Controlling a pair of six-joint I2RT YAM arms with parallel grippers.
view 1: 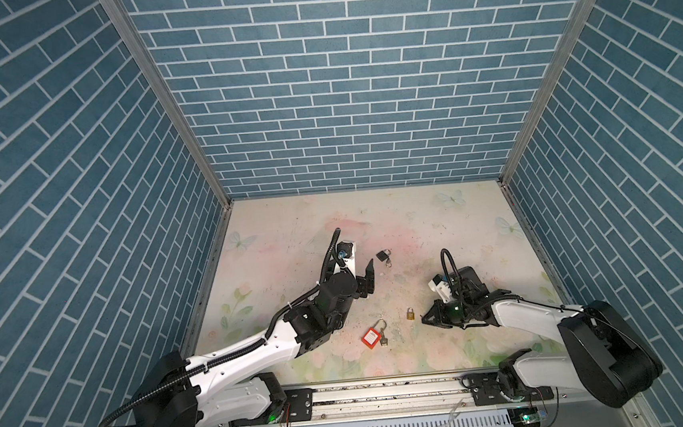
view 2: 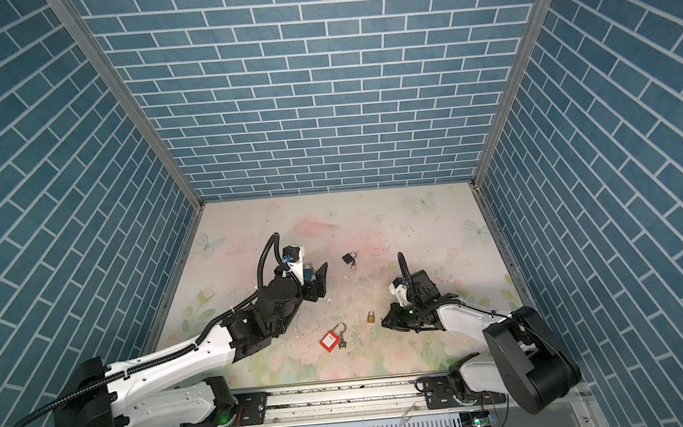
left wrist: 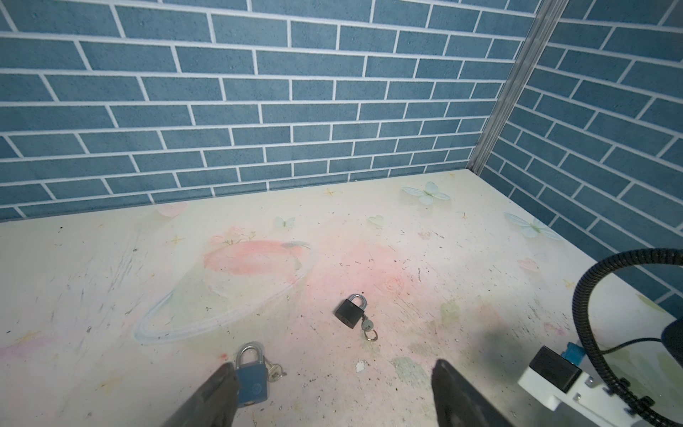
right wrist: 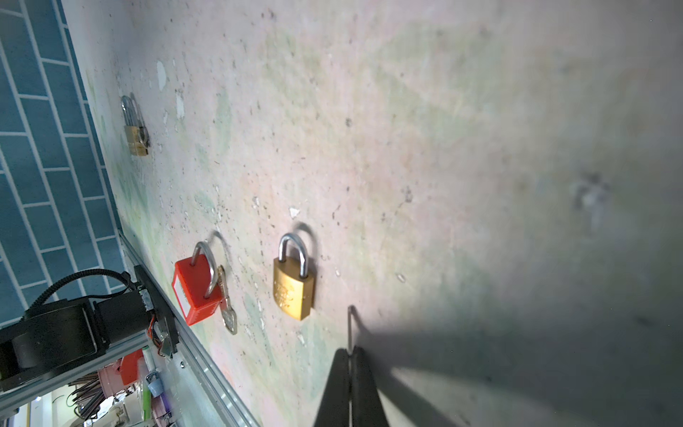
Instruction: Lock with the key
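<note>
Left gripper [left wrist: 332, 366] fingers [left wrist: 218, 392] spread wide, blue padlock [left wrist: 252, 384] lying beside one.
Right gripper [right wrist: 349, 351] fingers pinch a thin key [right wrist: 349, 327] near the brass padlock [right wrist: 294, 288] on the worktop [right wrist: 443, 148]; a red padlock [right wrist: 196, 288] lies just beside that.

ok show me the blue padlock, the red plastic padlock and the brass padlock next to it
blue metal padlock [left wrist: 253, 384]: left wrist view, on the middle of its body
red plastic padlock [right wrist: 196, 295]: right wrist view, on its red body
brass padlock [right wrist: 294, 292]: right wrist view, on the middle of its brass body
</note>
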